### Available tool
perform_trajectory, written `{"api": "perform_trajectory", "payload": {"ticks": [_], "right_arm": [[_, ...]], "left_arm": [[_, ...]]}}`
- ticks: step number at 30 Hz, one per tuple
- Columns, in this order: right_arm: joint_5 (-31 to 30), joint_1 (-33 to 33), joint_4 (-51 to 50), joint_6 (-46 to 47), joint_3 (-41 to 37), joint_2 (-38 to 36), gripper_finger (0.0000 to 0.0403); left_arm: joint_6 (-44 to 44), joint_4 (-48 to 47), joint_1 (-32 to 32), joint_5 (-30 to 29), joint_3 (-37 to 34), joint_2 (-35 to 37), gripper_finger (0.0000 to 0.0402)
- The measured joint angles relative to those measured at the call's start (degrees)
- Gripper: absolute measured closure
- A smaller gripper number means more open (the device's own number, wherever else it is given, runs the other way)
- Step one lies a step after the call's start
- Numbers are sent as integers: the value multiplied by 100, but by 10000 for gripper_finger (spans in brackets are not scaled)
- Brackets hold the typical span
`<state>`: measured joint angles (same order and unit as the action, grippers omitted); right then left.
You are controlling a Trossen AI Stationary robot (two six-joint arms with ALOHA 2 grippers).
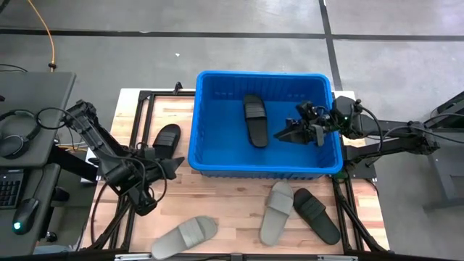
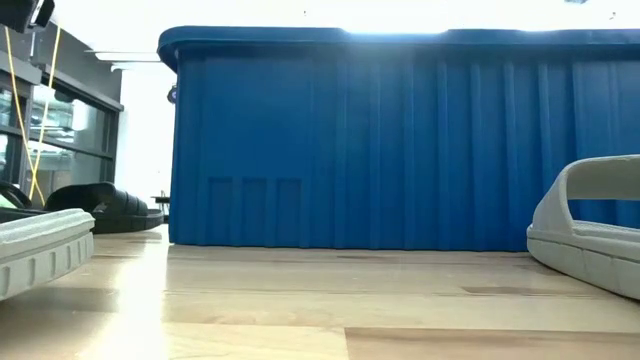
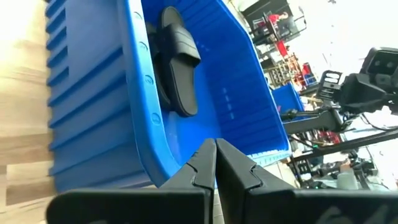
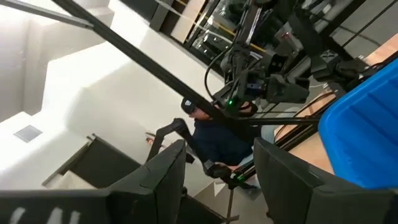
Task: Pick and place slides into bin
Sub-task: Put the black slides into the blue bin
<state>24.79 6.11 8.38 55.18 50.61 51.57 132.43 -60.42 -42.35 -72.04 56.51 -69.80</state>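
The blue bin [image 1: 217, 156] stands at the middle of the table, and two black slides lie in it, one on top of the other; these slides also show in the left wrist view [image 3: 180, 62]. My right gripper [image 1: 284, 135] hangs over the bin's right half, open and empty [image 4: 221, 149]. My left gripper [image 1: 178, 166] is shut and empty [image 3: 216, 163], just outside the bin's left near corner. Another black slide [image 1: 167, 138] lies on the table beside the bin's left wall. Two grey slides [image 1: 185, 235] [image 1: 277, 212] and a black slide [image 1: 316, 214] lie near the table's front edge.
The bin's tall ribbed wall [image 2: 400, 150] fills the low view, with a grey slide on either side of it [image 2: 590, 235] [image 2: 40, 250]. A person in a dark top [image 4: 211, 140] shows beyond the table. A desk with headphones [image 1: 14, 134] stands left of the table.
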Motion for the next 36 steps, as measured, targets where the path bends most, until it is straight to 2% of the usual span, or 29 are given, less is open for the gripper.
{"api": "perform_trajectory", "payload": {"ticks": [5, 8, 13, 18, 23, 29, 33, 36], "right_arm": [[-41, 0, -1, 21, 0, 0, 224], [-33, 0, 1, 25, 0, 0, 224], [254, 95, 5, 28, 0, 14, 224], [577, 273, 3, 33, 0, 15, 224], [851, 447, 3, 164, 0, 15, 224], [872, 556, 5, 314, 0, 15, 224], [870, 555, 5, 334, 0, 15, 224], [849, 555, 5, 437, 0, 15, 224]], "left_arm": [[254, -32, -9, 63, 2, -59, 401], [625, -370, -4, 204, 0, -69, 401], [814, -606, -4, 377, 0, -64, 401], [1059, -1169, 141, 1215, 0, -64, 401], [1098, -1562, 379, 1424, 0, -48, 401], [1185, -2003, 369, 1846, 0, -48, 402], [1203, -2337, 385, 1909, 0, -46, 402], [1203, -2579, 463, 2277, 0, -70, 402]]}}
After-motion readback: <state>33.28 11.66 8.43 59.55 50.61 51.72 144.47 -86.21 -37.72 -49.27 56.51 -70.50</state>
